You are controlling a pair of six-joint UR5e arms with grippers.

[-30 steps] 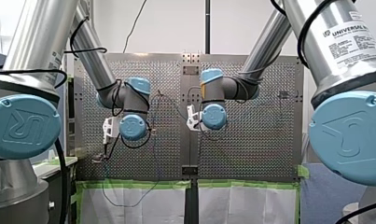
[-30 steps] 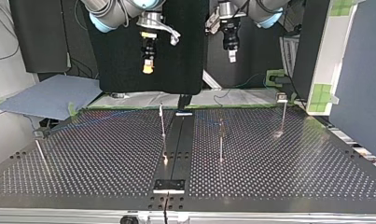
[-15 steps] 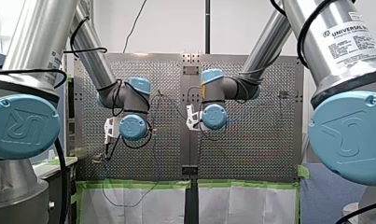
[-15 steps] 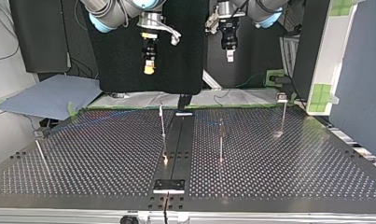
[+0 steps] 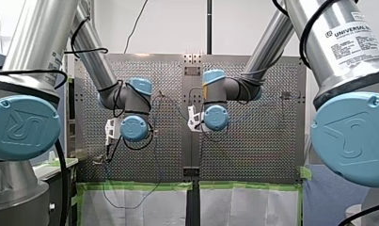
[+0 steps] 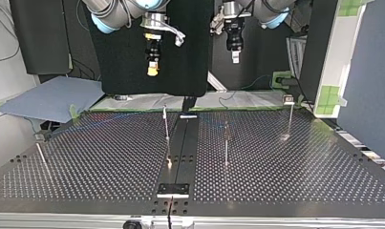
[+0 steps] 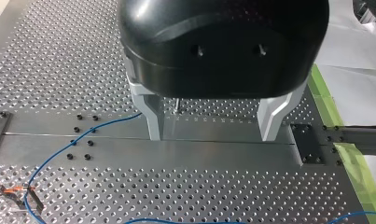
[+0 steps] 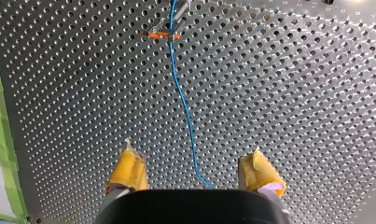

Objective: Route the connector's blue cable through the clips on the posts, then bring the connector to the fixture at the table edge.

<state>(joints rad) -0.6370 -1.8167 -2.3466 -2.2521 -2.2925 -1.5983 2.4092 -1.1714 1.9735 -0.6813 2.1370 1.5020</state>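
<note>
Front view: arms held over perforated table [image 5: 253, 155].
Top view: left gripper [image 6: 235, 56], right gripper [image 6: 152, 70] held high above posts [image 6: 226, 143].
Left wrist view: fingers [image 7: 154, 116] spread, empty; blue cable [image 7: 78, 142] laid on table below.
Right wrist view: yellow pads [image 8: 127, 170] spread, empty; cable led to orange-marked clip [image 8: 164, 33].

Your worktop [image 6: 300, 162] is two big perforated metal sheets side by side. A smooth metal strip [image 7: 213, 149] runs across it right under the left hand [image 7: 212, 135], with a black plate [image 7: 311, 144] bolted down just beside that hand. The blue cable [image 8: 183, 100] runs over the holes from between the right hand [image 8: 192, 154]'s fingers straight ahead to a small orange-marked fitting [image 8: 163, 33].
</note>
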